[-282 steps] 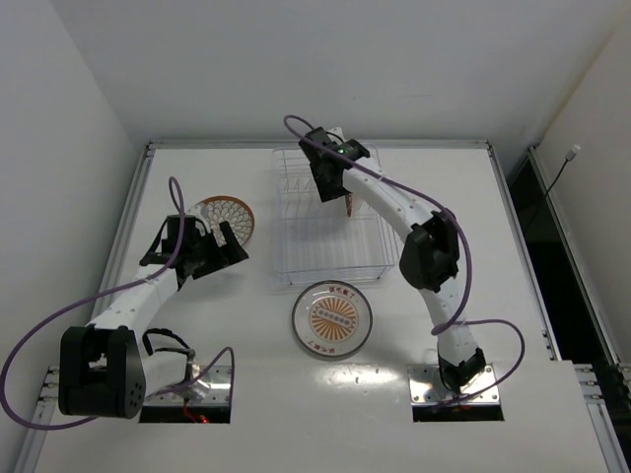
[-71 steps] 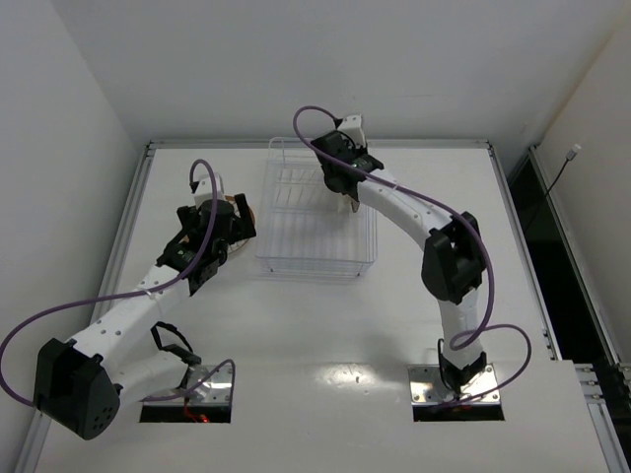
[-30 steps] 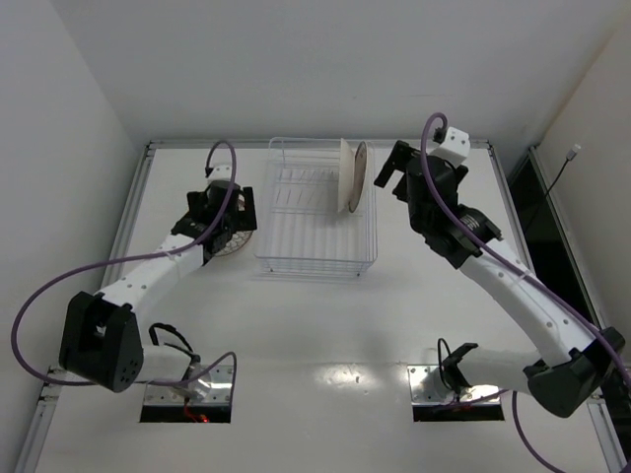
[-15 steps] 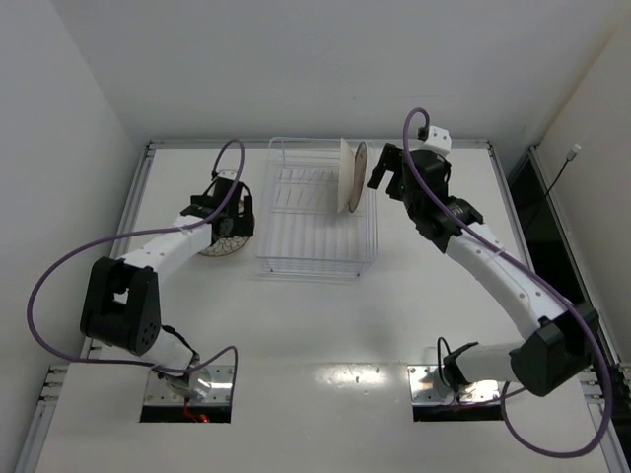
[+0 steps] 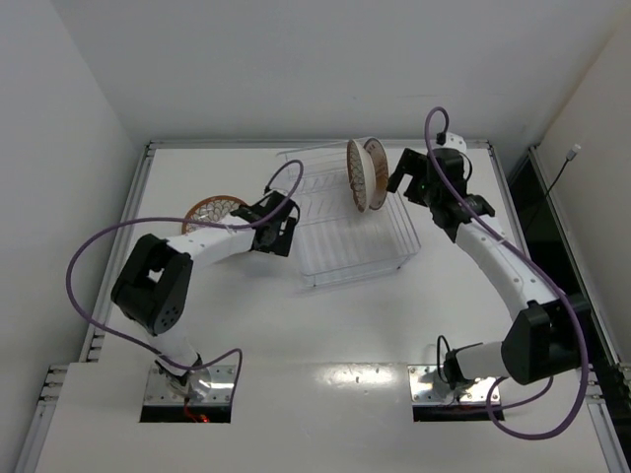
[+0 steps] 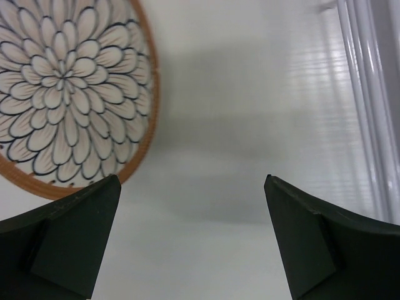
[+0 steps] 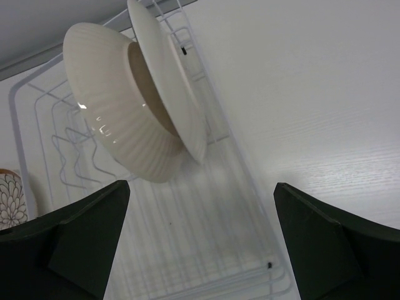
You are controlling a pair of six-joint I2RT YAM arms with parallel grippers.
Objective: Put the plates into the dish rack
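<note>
step: two racked, one left, fetching the last plate point(image 5: 209, 209)
dish rack point(image 5: 340, 258): skewed on the desk point(image 5: 296, 335), two plates point(image 5: 365, 175) on edge, far-right end
last plate: flat, just left of rack
left hand point(image 5: 281, 235): gaping, empty, at rack's left side
right hand point(image 5: 402, 175): gaping, empty, right of rack
next: probably a rim pinch
</note>
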